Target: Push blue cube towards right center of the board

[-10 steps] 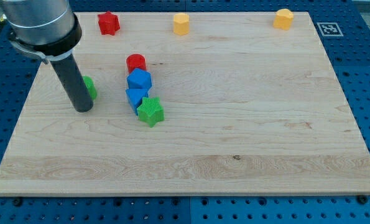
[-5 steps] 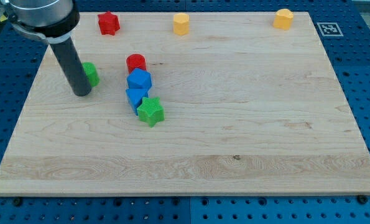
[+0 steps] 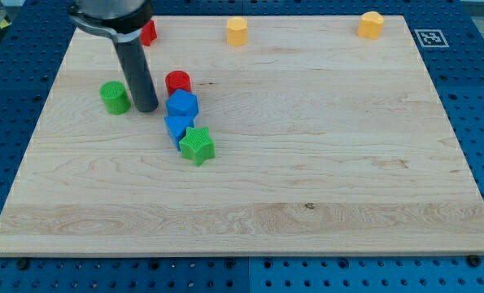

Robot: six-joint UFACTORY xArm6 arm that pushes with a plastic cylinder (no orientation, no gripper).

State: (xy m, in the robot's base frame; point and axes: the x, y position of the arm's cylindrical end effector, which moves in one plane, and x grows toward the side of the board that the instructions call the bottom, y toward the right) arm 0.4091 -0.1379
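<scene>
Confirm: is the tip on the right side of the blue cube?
No, my tip sits to the view's left of the blue cube, between it and the green cylinder.

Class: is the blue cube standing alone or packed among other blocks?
Packed: the blue cube sits between the red cylinder and a second blue block; my tip is at its left.

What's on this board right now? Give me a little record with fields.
tip: my tip, between green cylinder and blue cube, left of the cube
cluster: red cylinder, blue cube, blue triangular block, green star
top edge: red star, two yellow blocks
surface: wooden board
</scene>
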